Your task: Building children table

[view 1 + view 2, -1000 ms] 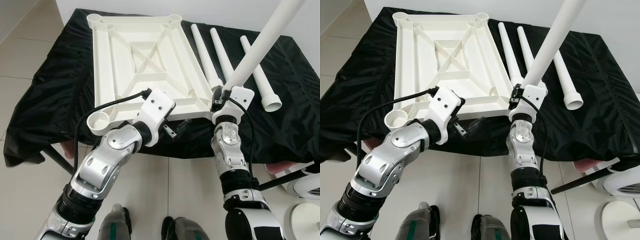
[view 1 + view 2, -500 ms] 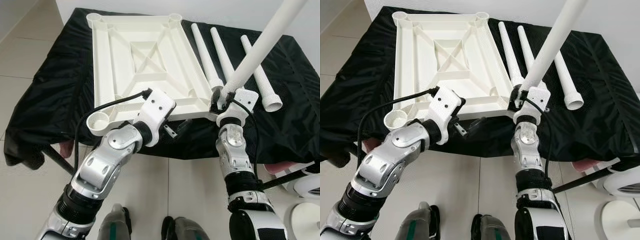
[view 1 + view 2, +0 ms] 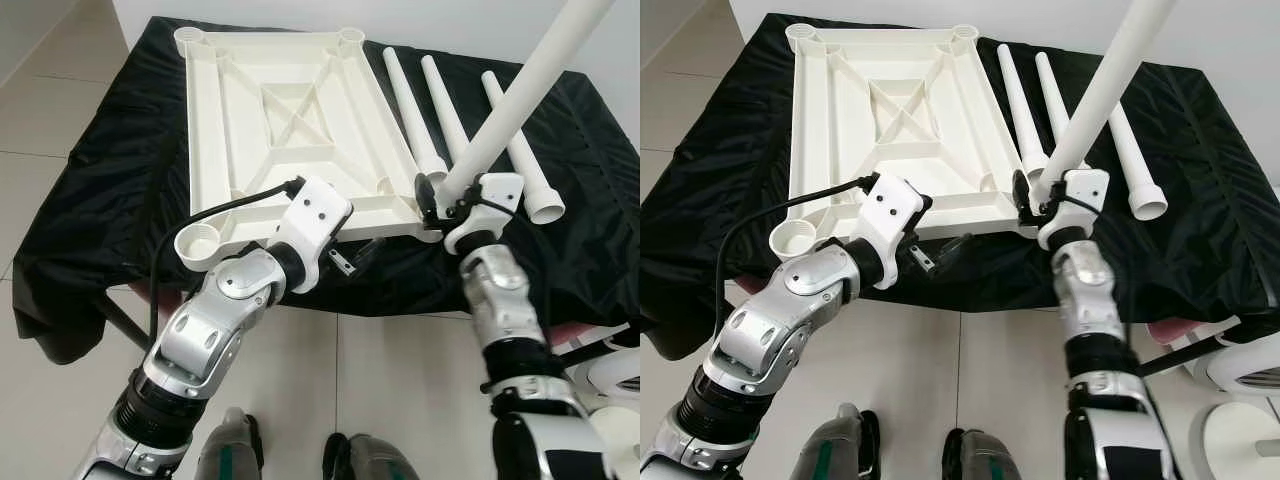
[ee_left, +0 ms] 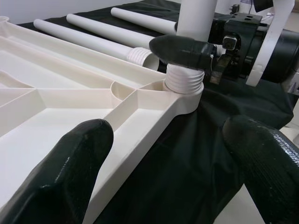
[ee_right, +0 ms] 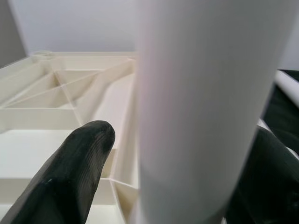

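The white tabletop [image 3: 290, 110] lies upside down on a black cloth-covered table [image 3: 110, 170]. My right gripper [image 3: 440, 195] is open around a white table leg [image 3: 510, 110] that leans up and to the right. Its threaded end [image 4: 184, 81] sits in the near right corner socket. In the right wrist view the leg [image 5: 201, 116] stands between the black fingers [image 5: 70, 172]. My left gripper [image 3: 350, 260] is open at the tabletop's near edge, with nothing between its fingers [image 4: 70, 172]. The near left socket [image 3: 200, 243] is bare.
Three loose white legs [image 3: 445, 105] lie side by side on the cloth, right of the tabletop. The table's front edge hangs just ahead of my feet [image 3: 235, 450]. A white object [image 3: 610, 380] and a dark rod stand on the tiled floor at right.
My right forearm and wrist have swung to the right around the leg's base. The leg's end stays at the corner socket. The left arm has not moved.
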Controlling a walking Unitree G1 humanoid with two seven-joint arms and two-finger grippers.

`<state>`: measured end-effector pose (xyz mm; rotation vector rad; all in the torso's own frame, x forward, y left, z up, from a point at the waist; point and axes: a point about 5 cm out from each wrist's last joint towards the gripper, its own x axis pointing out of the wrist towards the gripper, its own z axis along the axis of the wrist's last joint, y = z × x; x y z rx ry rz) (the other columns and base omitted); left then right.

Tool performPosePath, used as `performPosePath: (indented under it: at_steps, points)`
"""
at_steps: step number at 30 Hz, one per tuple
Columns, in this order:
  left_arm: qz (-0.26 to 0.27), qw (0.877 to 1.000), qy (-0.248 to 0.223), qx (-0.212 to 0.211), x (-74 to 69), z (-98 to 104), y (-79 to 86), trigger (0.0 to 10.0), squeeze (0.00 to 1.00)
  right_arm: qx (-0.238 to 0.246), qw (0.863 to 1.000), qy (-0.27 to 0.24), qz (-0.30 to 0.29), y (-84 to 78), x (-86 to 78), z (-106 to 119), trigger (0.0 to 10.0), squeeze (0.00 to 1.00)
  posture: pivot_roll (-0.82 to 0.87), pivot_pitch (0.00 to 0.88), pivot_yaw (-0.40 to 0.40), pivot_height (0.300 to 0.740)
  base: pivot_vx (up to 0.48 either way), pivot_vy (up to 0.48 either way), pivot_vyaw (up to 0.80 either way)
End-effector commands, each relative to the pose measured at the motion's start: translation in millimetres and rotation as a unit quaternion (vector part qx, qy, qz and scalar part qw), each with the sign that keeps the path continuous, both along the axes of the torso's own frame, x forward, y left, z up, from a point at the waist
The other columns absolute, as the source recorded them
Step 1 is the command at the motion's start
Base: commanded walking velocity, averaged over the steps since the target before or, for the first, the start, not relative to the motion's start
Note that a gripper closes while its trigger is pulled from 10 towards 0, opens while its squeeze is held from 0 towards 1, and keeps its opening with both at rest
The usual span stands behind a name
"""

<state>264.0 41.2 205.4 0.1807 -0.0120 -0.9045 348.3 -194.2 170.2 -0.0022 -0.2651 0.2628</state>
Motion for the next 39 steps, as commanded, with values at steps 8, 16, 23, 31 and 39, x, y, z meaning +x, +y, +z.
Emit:
performPosePath:
  at_steps: [8, 16, 23, 31, 39]
  points:
    - [-0.018, 1.000, 0.001, -0.001, -3.8, -2.2, -6.2, 10.0, 0.00, -0.012, 0.996, 0.022, 0.090, -7.7, -0.4, -2.5, 10.0, 0.00, 0.10, 0.064, -0.086, 0.740, 0.000, 0.000, 0.00]
    - [-0.021, 1.000, 0.001, -0.001, -4.5, -2.6, -7.1, 10.0, 0.00, -0.030, 0.992, 0.035, 0.116, -22.9, 1.0, -2.4, 10.0, 0.00, 0.10, 0.063, -0.086, 0.740, 0.000, 0.000, 0.00]
    - [-0.021, 1.000, 0.002, -0.001, -4.8, -3.0, -6.8, 10.0, 0.00, -0.021, 0.992, 0.036, 0.118, -29.8, 2.7, -1.0, 0.0, 0.00, 0.10, 0.065, -0.085, 0.740, 0.000, 0.000, 0.00]
    - [-0.021, 1.000, 0.002, 0.001, -5.2, -3.3, -5.8, 10.0, 0.00, -0.011, 0.992, 0.043, 0.118, -30.3, 2.1, -5.9, 0.0, 0.00, 0.11, 0.067, -0.082, 0.740, 0.000, 0.000, 0.00]
    - [-0.020, 1.000, 0.003, 0.002, -5.5, -3.1, -4.9, 10.0, 0.00, -0.005, 0.994, 0.047, 0.101, -24.8, 1.0, -11.5, 10.0, 0.00, 0.11, 0.075, -0.081, 0.740, 0.000, 0.000, 0.00]
